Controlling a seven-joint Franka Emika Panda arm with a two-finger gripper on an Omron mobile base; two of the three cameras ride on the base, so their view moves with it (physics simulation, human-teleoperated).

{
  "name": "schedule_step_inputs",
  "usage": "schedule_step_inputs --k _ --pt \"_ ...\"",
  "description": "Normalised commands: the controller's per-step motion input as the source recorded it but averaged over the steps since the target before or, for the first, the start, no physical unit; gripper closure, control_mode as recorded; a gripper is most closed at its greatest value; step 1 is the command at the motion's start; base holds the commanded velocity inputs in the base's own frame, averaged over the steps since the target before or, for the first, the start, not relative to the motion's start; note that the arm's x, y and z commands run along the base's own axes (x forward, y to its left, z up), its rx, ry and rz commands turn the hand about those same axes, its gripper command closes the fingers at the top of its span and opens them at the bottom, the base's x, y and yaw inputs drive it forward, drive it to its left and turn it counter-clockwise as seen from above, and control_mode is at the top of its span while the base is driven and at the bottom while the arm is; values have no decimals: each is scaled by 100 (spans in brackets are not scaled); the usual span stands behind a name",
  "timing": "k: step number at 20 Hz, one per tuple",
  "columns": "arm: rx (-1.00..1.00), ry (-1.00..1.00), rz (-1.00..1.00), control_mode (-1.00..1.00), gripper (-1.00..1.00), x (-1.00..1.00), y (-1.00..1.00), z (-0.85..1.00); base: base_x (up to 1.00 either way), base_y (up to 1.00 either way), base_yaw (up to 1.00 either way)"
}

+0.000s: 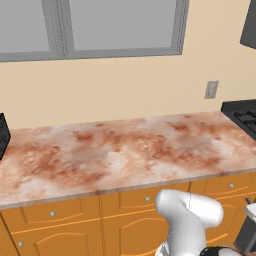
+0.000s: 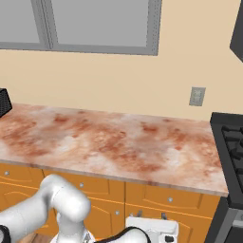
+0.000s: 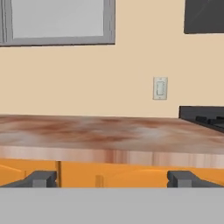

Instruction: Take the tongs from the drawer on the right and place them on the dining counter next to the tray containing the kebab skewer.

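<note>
The orange drawer point(image 2: 170, 197) with its small silver knob sits closed under the right end of the marbled wall worktop point(image 2: 118, 142), just left of the stove. The same drawer point(image 1: 227, 186) appears at the right in the left base view. My gripper point(image 2: 152, 217) hangs low in front of that drawer front, a short way off it, and faces it. In the hand view my gripper point(image 3: 112, 178) is open, with its two dark fingertips point(image 3: 41, 178) far apart and nothing between them; the orange drawer front point(image 3: 135, 175) lies straight ahead. The tongs are hidden. The dining counter is out of view.
A black stove point(image 2: 231, 142) borders the worktop on the right, under a dark hood point(image 1: 248, 25). A wall outlet point(image 2: 197, 96) sits above the worktop's back edge. A dark appliance point(image 1: 3, 134) stands at the far left. More closed drawers point(image 1: 52, 214) run along the cabinet row.
</note>
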Motion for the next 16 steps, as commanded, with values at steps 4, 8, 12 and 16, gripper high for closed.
schedule_step_inputs --k 4,8,12,16 --pt "0 0 0 -100 -100 45 0 -13 0 0 0" --pt "0 0 0 -100 -100 44 0 -20 0 0 0" --pt "0 0 0 -100 -100 46 -1 -24 0 0 0" --pt "0 0 1 -100 -100 49 -12 -38 0 0 0"
